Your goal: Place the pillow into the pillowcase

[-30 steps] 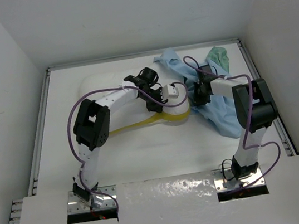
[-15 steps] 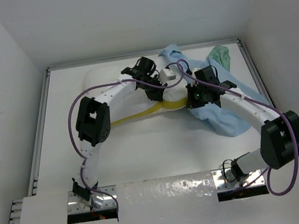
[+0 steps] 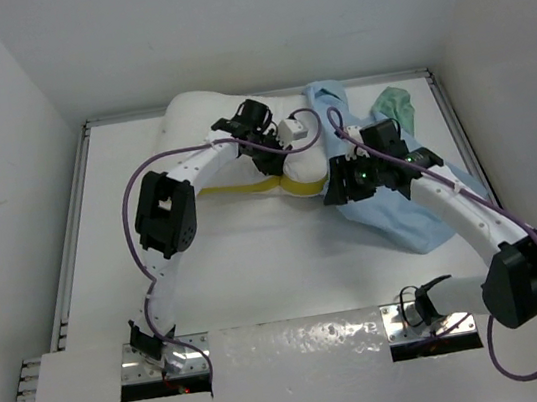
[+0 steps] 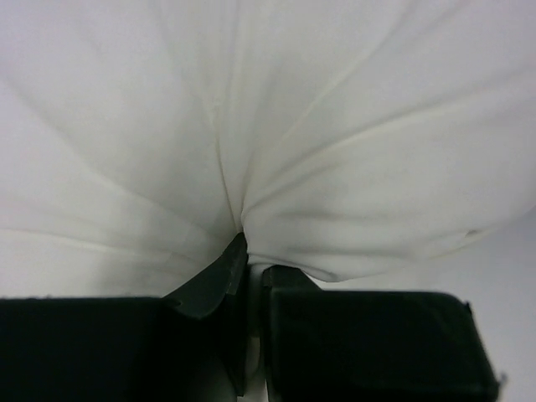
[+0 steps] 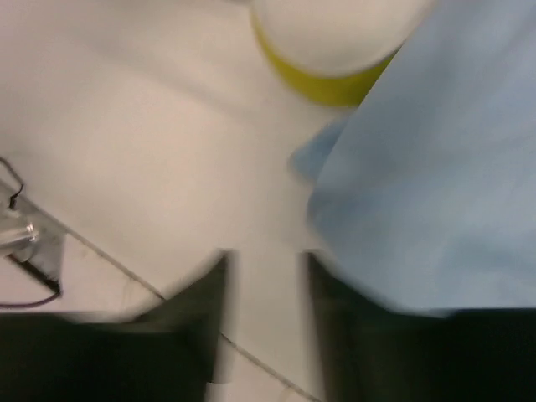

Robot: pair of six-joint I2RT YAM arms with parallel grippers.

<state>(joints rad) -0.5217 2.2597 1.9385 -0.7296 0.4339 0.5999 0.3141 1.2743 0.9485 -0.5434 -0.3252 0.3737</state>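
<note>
**Two hands at the pillow, one pinching, one parted**

Nearest our left gripper (image 4: 251, 255), the jaws are pressed together on a fold of the pillow (image 4: 251, 109). The white cloth gathers into creases that run straight into the pinch, and no gap shows between the fingers. Ahead of that hand and to both sides, plump white pillow fills the wrist view. From above, this hand sits near the pillow's right end. Most of the pillow stretches back from the hand, under the forearm, toward the far wall.

Our right gripper (image 5: 266, 261) is blurred in its own view. We can still make out its two dark fingers a little apart, with bare table (image 5: 126, 151) between them and nothing held. Just to the right of this hand lies the light blue case (image 5: 444, 167), its edge reaching over the right finger. We cannot tell whether cloth and finger touch. Low on the hand's left, a metal plate (image 5: 25, 243) with a dark cable shows at the picture's edge.

A little farther ahead of the fingers, the pillow's rounded end rests on the table with its yellow edge (image 5: 322, 84) showing, and the case meets it on the right. We cannot tell whether that end has entered the case. Farthest out, seen from above, the case runs back under the right arm and on toward the far right corner, where a separate green cloth is bunched.
</note>
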